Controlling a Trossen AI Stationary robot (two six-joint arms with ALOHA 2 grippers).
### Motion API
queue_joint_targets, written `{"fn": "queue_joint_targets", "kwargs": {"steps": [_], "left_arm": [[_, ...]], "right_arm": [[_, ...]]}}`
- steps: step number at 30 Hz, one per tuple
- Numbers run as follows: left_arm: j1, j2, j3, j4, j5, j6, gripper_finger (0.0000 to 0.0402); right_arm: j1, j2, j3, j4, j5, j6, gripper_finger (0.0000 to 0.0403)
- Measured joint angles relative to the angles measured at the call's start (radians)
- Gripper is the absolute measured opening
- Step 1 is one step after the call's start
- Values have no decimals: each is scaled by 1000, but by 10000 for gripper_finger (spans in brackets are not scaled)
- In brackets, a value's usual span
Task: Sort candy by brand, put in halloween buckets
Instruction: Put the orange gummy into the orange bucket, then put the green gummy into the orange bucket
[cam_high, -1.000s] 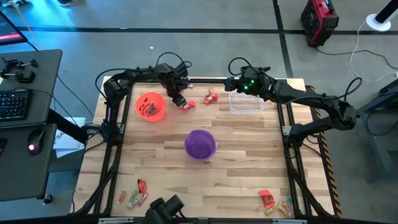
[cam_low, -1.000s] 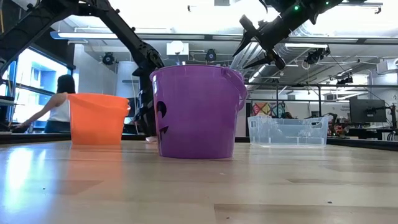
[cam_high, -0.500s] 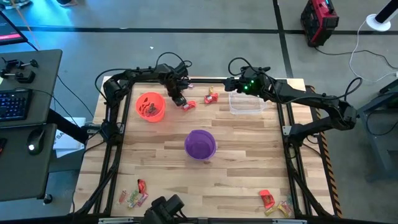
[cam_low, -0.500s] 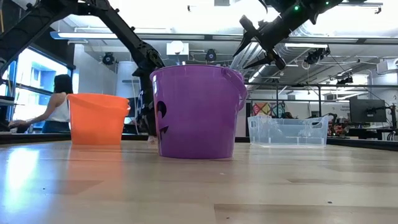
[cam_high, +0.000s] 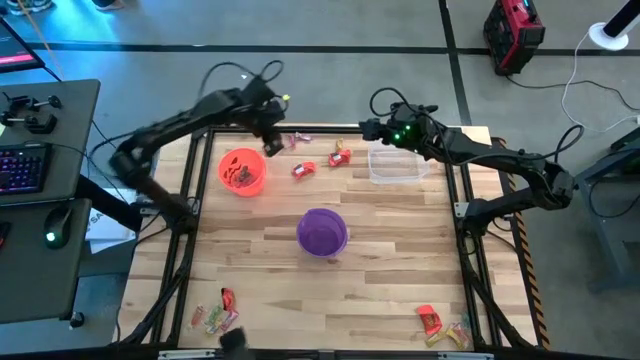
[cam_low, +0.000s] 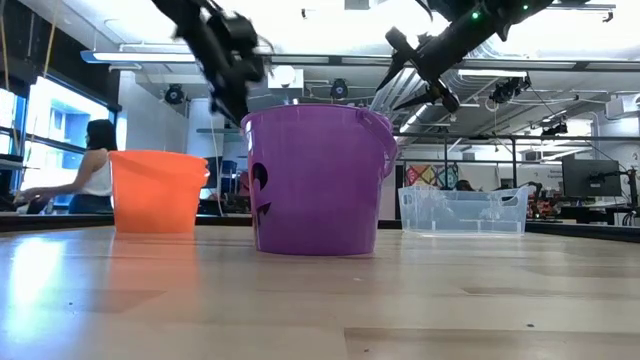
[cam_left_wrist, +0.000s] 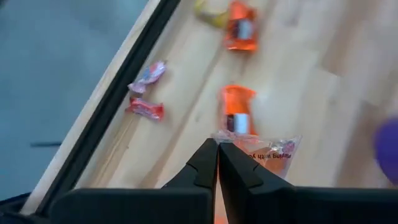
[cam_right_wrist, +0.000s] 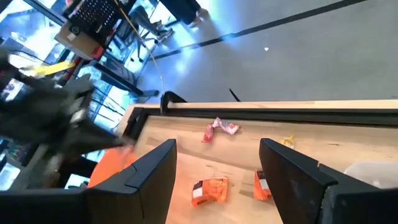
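The pale wooden worktop (cam_high: 390, 250) sits on grey floor, with a person seated at a desk at the left of the low view. The left claw (cam_high: 271, 146), raised at upper centre-left of the high view, is clenched on a clear-wrapped sweet (cam_left_wrist: 264, 151). The right claw (cam_high: 364, 126) hovers released at upper centre. The orange bucket (cam_high: 241, 171) holds dark candy; the purple bucket (cam_high: 322, 231) stands mid-frame; a clear tub (cam_high: 394, 165) sits upper right. Loose candy (cam_high: 303, 169) lies between them and at the bottom corners.

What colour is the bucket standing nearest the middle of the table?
Purple; the bucket shows best in the low view.
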Motion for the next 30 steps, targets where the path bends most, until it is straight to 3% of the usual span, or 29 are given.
{"fn": "queue_joint_targets", "kwargs": {"steps": [5,12,17,25,28,30], "left_arm": [[-37,-260,-183,-22,-16,-62,0],[-69,-538,-411,-17,-188,-238,1],[-51,-585,-470,-81,-234,-324,34],[-59,-580,-485,-59,-229,-452,150],[-70,-588,-485,-21,-220,-461,183],[-82,-589,-474,-16,-144,-546,198]], "right_arm": [[-3,0,0,3,1,0,224],[-3,0,0,3,-3,38,224],[-3,0,0,2,-62,30,224],[-2,-71,0,-19,-289,-137,224],[-2,-132,0,-91,-294,-206,224],[-2,-172,0,-140,-288,-244,224]]}}
